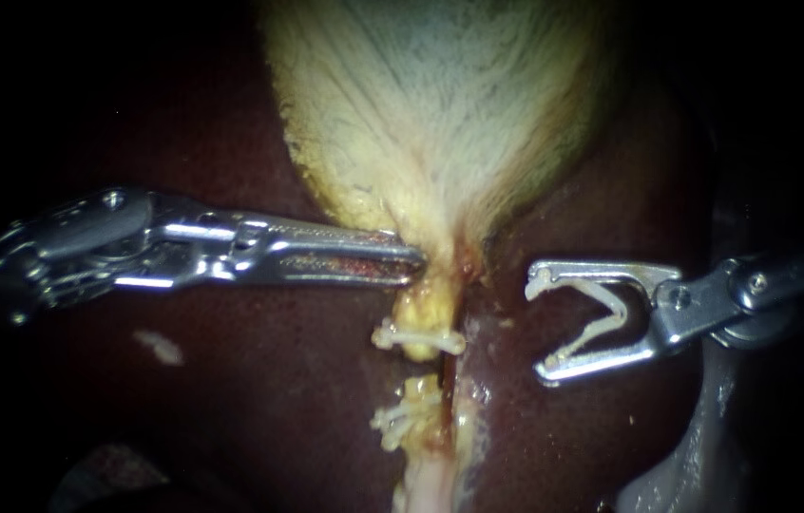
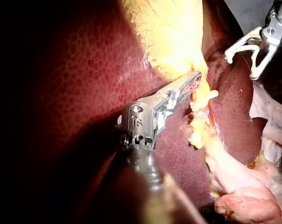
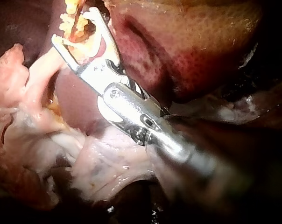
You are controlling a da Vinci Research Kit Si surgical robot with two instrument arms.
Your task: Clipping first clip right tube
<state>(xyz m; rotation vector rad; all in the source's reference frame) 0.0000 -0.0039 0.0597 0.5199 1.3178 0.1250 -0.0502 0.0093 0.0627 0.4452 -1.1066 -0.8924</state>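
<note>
The pale yellow gallbladder (image 1: 430, 104) narrows to a neck between the two instruments. My left instrument (image 1: 413, 258) comes in from the left, its jaws shut on that neck, as the left wrist view (image 2: 195, 78) also shows. Below it the left tube (image 1: 418, 313) carries three white clips (image 1: 418, 338) (image 1: 402, 415). The right tube (image 1: 465, 410) runs thin and dark red beside it. My right instrument (image 1: 538, 325) stands off to the right of the tubes, touching neither. Its jaws are wide apart and hold an open white clip (image 1: 602, 318) between them (image 3: 73, 25).
Dark red liver (image 1: 231, 380) surrounds the tubes on both sides. A small pale fleck (image 1: 160, 347) lies on it under the left instrument. Loose pale tissue (image 3: 99, 158) lies under the right instrument's shaft, and a grey fold (image 1: 678, 456) shows at lower right.
</note>
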